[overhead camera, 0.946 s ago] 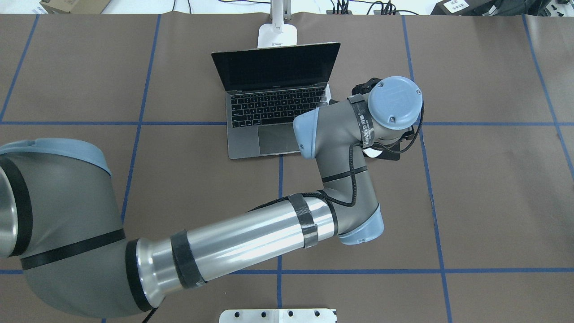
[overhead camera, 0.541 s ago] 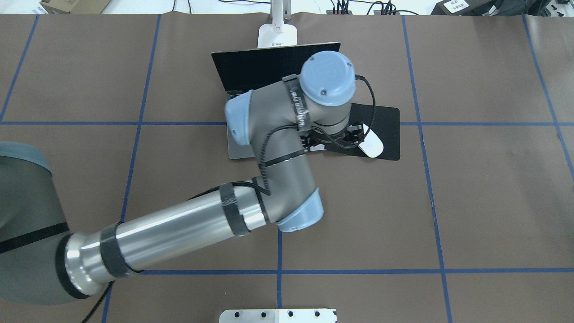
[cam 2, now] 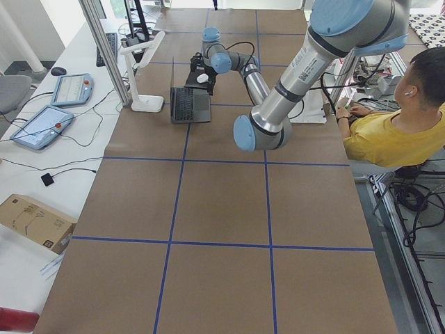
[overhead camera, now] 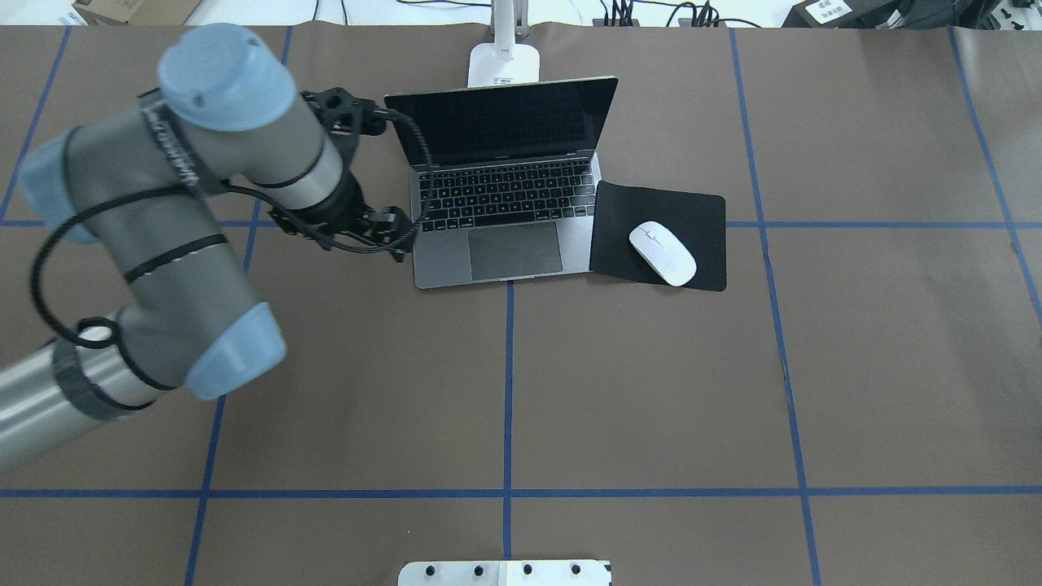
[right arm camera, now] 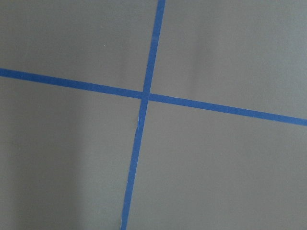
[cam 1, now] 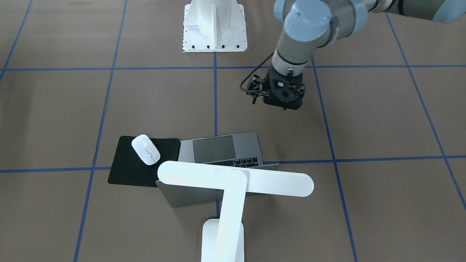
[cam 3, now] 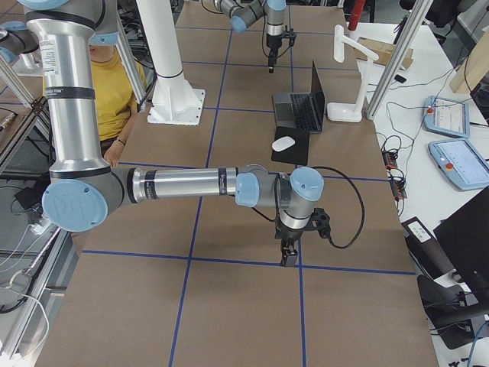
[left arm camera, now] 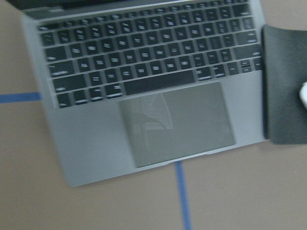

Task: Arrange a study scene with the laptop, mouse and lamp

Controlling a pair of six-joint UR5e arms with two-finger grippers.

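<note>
The laptop point(overhead camera: 505, 220) stands open at the far middle of the table, with its trackpad in the left wrist view point(left arm camera: 175, 122). The white mouse point(overhead camera: 662, 253) lies free on a black mat point(overhead camera: 692, 212) to the right of the laptop. It also shows in the front view point(cam 1: 145, 149). The white lamp point(cam 1: 236, 182) stands behind the laptop screen, and only its base point(overhead camera: 505, 63) shows from overhead. My left gripper point(overhead camera: 370, 232) hangs just left of the laptop and holds nothing I can see. I cannot tell the state of its fingers. My right gripper point(cam 3: 288, 258) points down over bare table far to the right, and I cannot tell its state.
The white robot pedestal point(cam 1: 214, 25) stands at the near table edge. Brown table cover with blue tape lines point(right arm camera: 146, 93) lies all around. A person in yellow point(cam 2: 389, 125) sits beside the table. Tablets and cables lie beyond the far edge.
My left arm has swung from over the mouse and mat, across the laptop, to the laptop's left side. The mouse stays on the mat, uncovered.
</note>
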